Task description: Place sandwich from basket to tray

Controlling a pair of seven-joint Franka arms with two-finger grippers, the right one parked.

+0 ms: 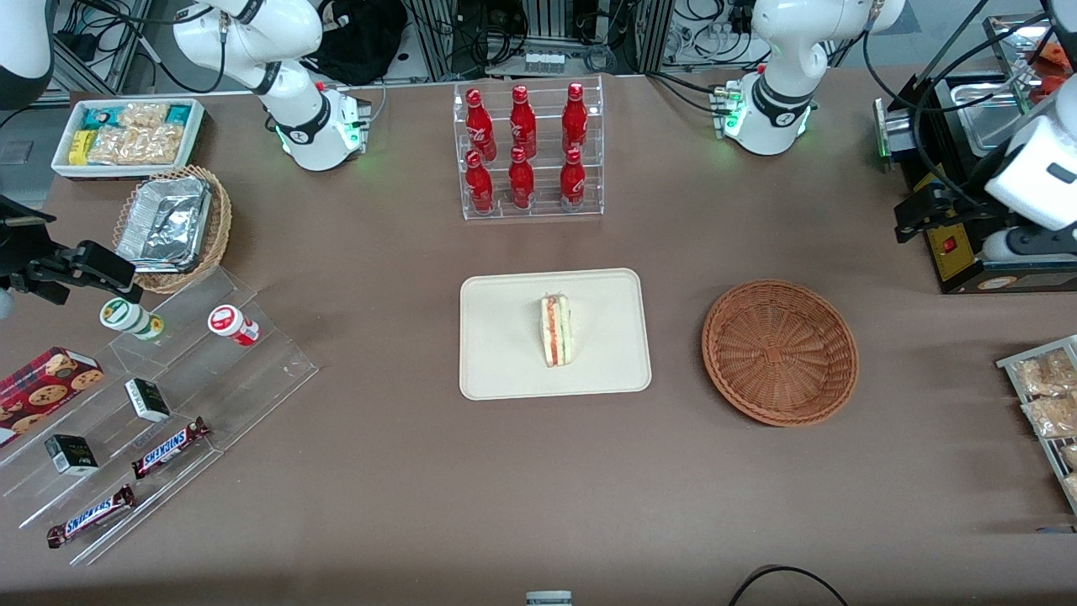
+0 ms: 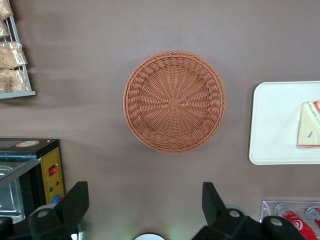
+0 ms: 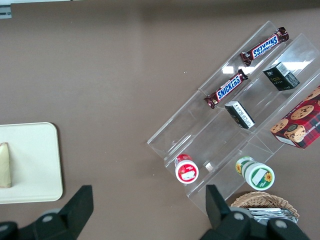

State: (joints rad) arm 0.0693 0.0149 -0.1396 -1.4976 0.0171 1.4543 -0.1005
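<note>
- The sandwich (image 1: pixel 556 330) lies on the cream tray (image 1: pixel 505 370), near its middle, with the red and green filling edge showing in the front view
- The left arm's gripper (image 2: pixel 145 207) is raised well above the table toward the working arm's end, and its jaws are spread wide with nothing between them
- In the left wrist view the two dark fingers (image 2: pixel 75 202) frame bare brown table (image 2: pixel 75 60); the woven basket (image 2: pixel 175 101) sits on the table between their lines, and no finger touches it
- The sandwich (image 2: pixel 310 125) is well apart from the jaws, off to one side of them on the tray (image 2: pixel 275 125), and the basket lies between the gripper's spot and the tray
- The reddish-brown basket (image 1: pixel 780 351) holds nothing and stands beside the tray, toward the working arm's end, with a strip of table between them
- A clear rack of red bottles (image 1: pixel 528 150) stands farther from the front camera than the tray
- A black appliance with a red switch (image 2: pixel 47 175) sits near the gripper
- Toward the parked arm's end, a clear stepped shelf (image 1: pixel 168 421) carries Snickers bars (image 1: pixel 171 447), small dark boxes and two small jars, with a tan wicker basket of foil containers (image 1: pixel 172 227) just beside it
</note>
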